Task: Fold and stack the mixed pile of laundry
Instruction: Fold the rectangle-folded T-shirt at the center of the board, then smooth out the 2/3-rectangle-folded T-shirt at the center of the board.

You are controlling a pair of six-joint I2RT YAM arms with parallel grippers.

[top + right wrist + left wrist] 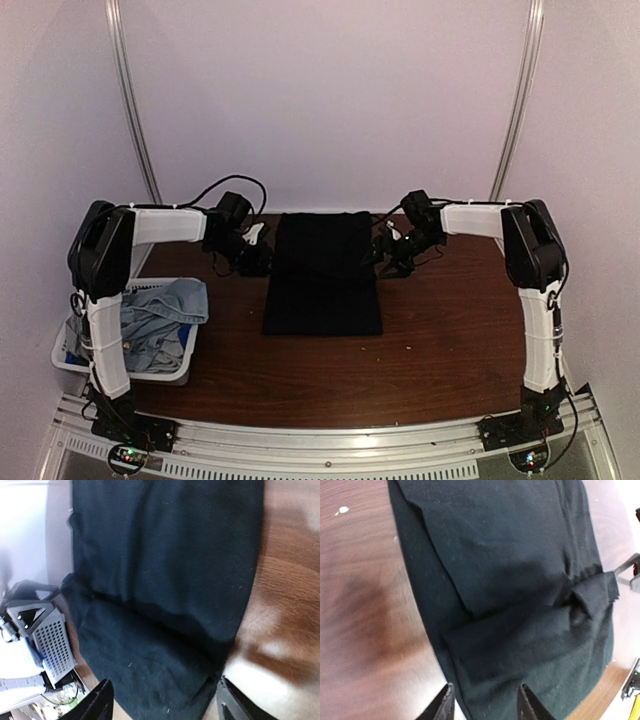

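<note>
Table [450, 340]: brown wood.
Black shirt [322, 275]: folded rectangle, lying flat, centre of top view.
White basket [160, 374]: lower left, holds light-blue denim piece [165, 305].
Right gripper [165, 707]: jaws wide, empty, over the shirt.
Left gripper [485, 705]: jaws parted narrower, empty, at the shirt's edge.

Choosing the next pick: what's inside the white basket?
A crumpled light-blue denim garment lies on top in the white slatted basket. A bit of dark blue cloth shows beneath it, and the left arm hides the basket's left part.
</note>
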